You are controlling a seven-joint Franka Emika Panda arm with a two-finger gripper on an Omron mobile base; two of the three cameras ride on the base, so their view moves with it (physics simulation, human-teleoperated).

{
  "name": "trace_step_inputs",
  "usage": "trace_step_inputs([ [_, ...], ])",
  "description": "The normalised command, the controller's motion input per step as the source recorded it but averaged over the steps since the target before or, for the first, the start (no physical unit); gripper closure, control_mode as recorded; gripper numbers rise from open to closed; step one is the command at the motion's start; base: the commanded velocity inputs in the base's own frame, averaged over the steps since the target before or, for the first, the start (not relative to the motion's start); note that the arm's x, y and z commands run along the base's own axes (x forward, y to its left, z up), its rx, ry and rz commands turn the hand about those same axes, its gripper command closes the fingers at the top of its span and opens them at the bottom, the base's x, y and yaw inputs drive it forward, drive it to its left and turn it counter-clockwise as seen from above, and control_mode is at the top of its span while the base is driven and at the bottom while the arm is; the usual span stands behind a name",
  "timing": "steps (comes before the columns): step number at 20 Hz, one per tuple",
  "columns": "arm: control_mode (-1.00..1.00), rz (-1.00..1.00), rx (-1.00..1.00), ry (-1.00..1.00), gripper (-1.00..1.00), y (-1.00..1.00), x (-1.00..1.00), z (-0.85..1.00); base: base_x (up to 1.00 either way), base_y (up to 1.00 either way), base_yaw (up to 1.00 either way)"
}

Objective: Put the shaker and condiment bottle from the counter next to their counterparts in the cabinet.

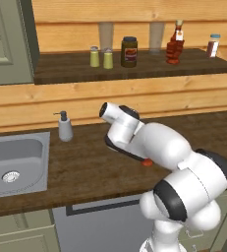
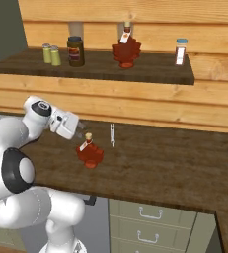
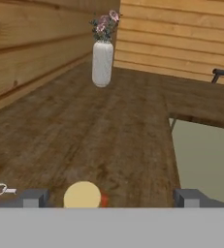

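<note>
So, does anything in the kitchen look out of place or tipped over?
Nothing is tipped or spilled. Only the red condiment bottle stands alone on the counter, away from its twin in the cabinet. The two shakers already stand together there. The open end effector is right beside the bottle.

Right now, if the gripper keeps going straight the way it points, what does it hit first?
Most likely the condiment bottle on the counter: its tan cap sits between the open gripper fingertips in the hand view. Beyond it lies bare wood, then a white vase. Depth is uncertain.
</note>
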Motion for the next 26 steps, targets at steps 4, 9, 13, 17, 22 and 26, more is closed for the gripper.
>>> trace_step_inputs([
  [4, -1.0, 0.0, 0.0, 0.02, -1.0, 0.03, 0.26, -0.21, 0.0, 0.0, 0.0],
  [9, -1.0, 0.08, 0.0, 0.05, -1.0, 0.0, 0.56, -0.48, 0.0, 0.0, 0.0],
  [13, -1.0, 0.04, 0.0, 0.04, -1.0, 0.0, 0.21, -0.33, 0.0, 0.0, 0.0],
  [17, -1.0, 0.0, 0.0, 0.0, -1.0, -0.1, -0.02, -0.17, 0.0, 0.0, 0.0],
  [22, -1.0, -0.03, 0.0, 0.0, -1.0, -0.4, -0.41, -0.17, 0.0, 0.0, 0.0],
  [26, -1.0, -0.1, 0.0, -0.02, -1.0, -0.42, -0.57, -0.18, 0.0, 0.0, 0.0],
])
